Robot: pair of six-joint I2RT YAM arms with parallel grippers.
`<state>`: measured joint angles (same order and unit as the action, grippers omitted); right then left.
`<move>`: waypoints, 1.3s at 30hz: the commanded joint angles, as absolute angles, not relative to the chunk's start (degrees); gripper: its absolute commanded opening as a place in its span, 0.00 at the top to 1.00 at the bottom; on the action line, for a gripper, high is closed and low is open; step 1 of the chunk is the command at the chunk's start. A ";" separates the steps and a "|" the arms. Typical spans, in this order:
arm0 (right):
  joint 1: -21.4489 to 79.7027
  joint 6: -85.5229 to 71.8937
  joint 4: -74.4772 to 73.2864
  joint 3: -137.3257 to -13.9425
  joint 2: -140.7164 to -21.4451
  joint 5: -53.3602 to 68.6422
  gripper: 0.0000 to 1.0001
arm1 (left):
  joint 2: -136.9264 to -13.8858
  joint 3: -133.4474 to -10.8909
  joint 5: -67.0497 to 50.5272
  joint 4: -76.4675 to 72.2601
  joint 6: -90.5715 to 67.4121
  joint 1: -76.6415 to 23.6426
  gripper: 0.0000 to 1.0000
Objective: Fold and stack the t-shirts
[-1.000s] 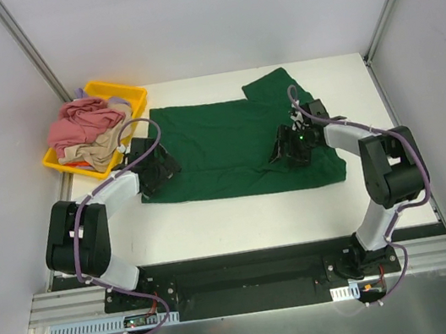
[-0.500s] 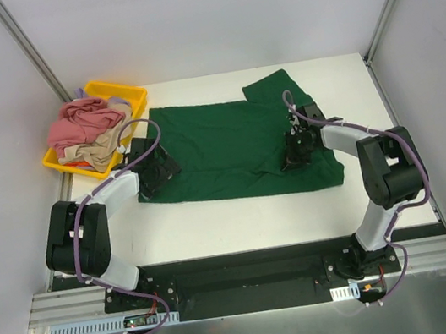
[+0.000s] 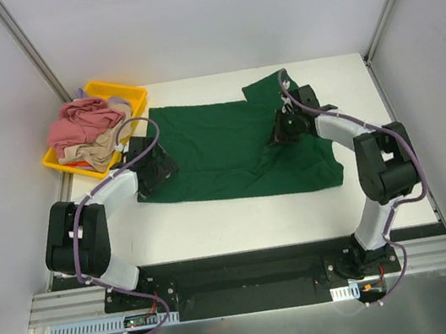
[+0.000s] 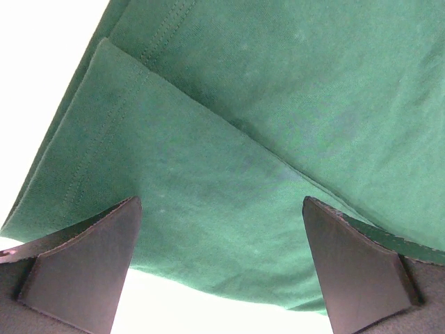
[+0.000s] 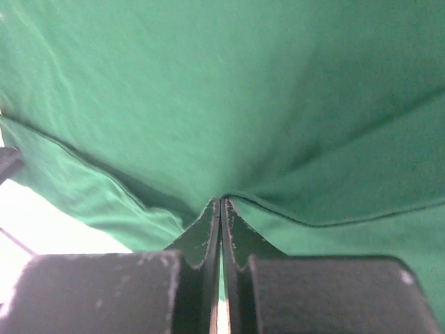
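Observation:
The dark green t-shirt [image 3: 220, 146] lies spread across the middle of the white table. My right gripper [image 3: 285, 129] is shut on a pinch of its cloth near the right sleeve. In the right wrist view the jaws [image 5: 221, 202] meet with creases of green cloth [image 5: 208, 83] running into their tips. At the shirt's left edge my left gripper [image 3: 154, 166] hangs open, just above a folded layer of green cloth [image 4: 278, 104], its fingertips [image 4: 128, 209] wide apart and holding nothing. The dusty pink t-shirt [image 3: 82, 118] and the beige t-shirt [image 3: 96, 150] lie crumpled together at the back left.
A shallow yellow tray [image 3: 126, 87] at the back left corner holds the pink and beige shirts. Bare white table [image 3: 240, 215] runs along the near side of the green shirt. Grey walls and metal posts close off the table's left, right and back.
My right gripper has shut on the green cloth and moved toward the far side, pulling the shirt's right part with it. The left gripper has stayed open in place.

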<state>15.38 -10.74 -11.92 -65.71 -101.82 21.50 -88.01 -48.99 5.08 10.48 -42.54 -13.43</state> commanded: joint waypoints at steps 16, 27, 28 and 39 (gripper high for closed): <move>17.23 -5.63 -19.24 -71.76 -93.19 8.71 0.04 | -82.35 -51.32 3.70 13.89 -40.96 -12.83 0.01; 11.08 -10.37 -23.73 -52.56 -88.32 9.23 0.04 | -94.82 -60.29 -0.97 13.18 -39.20 -12.83 0.01; 10.38 -10.20 -24.08 -52.12 -88.77 8.71 0.04 | -95.88 -60.21 -1.14 13.27 -39.29 -12.75 0.01; 5.54 -5.72 -26.80 -42.20 -82.10 6.94 0.04 | -92.21 -45.99 -8.17 14.77 -42.97 -13.09 0.01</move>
<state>6.61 -8.29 -23.03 -46.61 -85.38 9.17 -95.42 -54.24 -3.86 9.72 -40.93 -13.28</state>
